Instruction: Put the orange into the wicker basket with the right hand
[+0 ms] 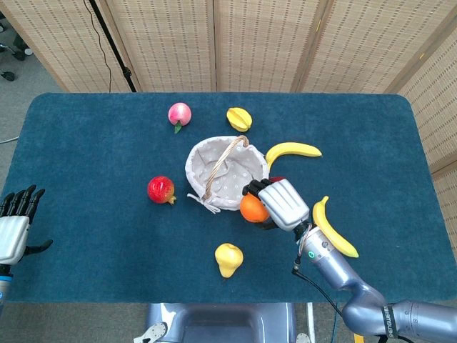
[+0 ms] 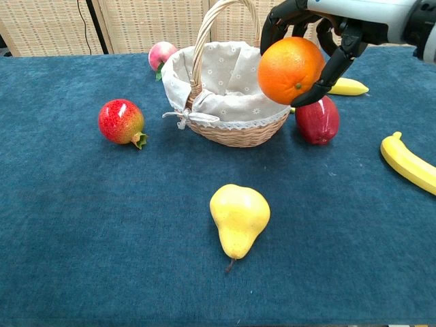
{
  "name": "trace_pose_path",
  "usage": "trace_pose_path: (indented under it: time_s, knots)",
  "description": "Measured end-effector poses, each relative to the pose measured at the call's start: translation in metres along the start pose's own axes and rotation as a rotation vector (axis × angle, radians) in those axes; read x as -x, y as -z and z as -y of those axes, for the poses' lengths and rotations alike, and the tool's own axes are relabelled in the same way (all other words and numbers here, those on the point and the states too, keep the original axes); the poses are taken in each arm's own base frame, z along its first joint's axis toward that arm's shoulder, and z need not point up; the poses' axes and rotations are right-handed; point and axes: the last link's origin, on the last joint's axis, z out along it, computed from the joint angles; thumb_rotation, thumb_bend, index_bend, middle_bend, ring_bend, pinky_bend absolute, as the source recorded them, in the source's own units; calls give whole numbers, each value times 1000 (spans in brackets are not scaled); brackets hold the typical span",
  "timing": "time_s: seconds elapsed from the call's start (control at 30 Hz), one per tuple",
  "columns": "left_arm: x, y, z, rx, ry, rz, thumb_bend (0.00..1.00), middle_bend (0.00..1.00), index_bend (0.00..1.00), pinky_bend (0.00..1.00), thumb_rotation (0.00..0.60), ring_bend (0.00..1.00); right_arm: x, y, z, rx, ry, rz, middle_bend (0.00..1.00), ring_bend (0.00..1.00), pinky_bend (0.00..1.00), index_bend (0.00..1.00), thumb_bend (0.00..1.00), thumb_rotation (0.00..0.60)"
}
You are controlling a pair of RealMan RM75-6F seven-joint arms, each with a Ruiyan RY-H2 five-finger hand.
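Chest view: orange (image 2: pixel 291 70) clasped in right robot hand (image 2: pixel 320 30); beside wicker basket (image 2: pixel 231 129) rim.

1. A bright orange (image 2: pixel 290 70) glows against the black fingers (image 2: pixel 338 60) of a silver-grey right hand (image 1: pixel 282 204).
2. The tan wicker basket (image 2: pixel 235 133) carries a pale grey lining dotted with small white flowers.
3. A deep blue cloth covers the bench (image 1: pixel 93 157).
4. Yellow pear (image 2: pixel 238 216), red pomegranate (image 2: pixel 121 121), dark red apple (image 2: pixel 319 120), pink peach (image 1: pixel 179 113), yellow bananas (image 1: pixel 293 151).
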Motion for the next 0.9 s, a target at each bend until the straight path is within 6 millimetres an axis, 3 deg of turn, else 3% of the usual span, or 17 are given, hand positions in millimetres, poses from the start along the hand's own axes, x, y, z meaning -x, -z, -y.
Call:
trace_pose_path:
  time_s: [0.63, 0.9]
  knots:
    - [0, -1, 2, -5, 8, 5, 60, 0, 0, 0, 600, 0, 3, -49, 18, -10, -21, 7, 610, 655, 690, 713, 312, 600]
    - [-1, -1, 3, -7, 16, 6, 60, 0, 0, 0, 600, 0, 11, -62, 23, -35, -54, -94, 611, 649, 686, 709, 312, 600]
